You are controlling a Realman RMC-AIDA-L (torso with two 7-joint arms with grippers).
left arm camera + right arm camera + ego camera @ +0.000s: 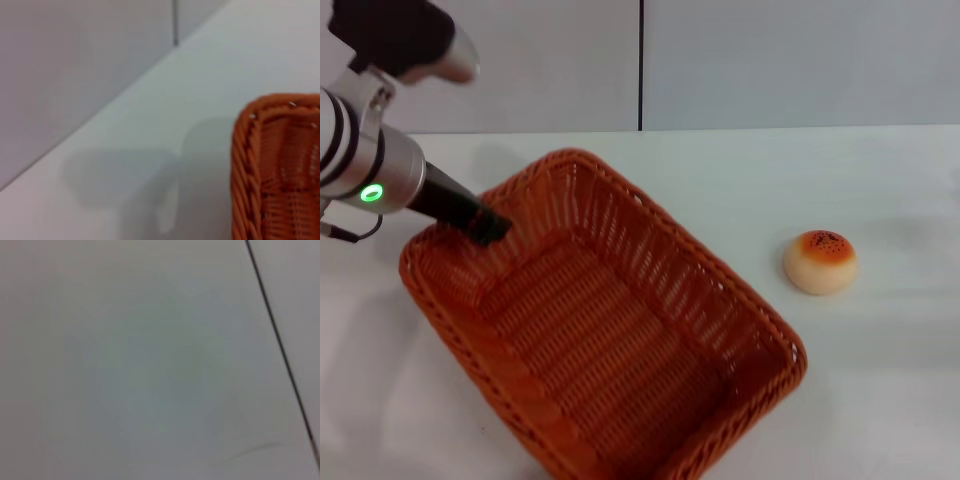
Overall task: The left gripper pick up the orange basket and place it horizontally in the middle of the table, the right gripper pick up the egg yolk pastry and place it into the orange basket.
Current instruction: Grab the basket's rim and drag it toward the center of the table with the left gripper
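Observation:
The orange basket [610,340] lies diagonally across the white table [880,380], its long side running from far left to near right. My left gripper [488,226] reaches down from the left and is shut on the braided rim of the basket's far-left short wall. One corner of the orange basket [275,165] also shows in the left wrist view. The egg yolk pastry [820,261] sits on the table to the right of the basket, clear of it. My right gripper is out of view; its wrist view holds only bare surface.
A pale wall with a dark vertical seam [641,65] stands behind the table's far edge. Open tabletop [910,180] lies around the pastry and behind the basket. The basket's near end runs off the bottom of the head view.

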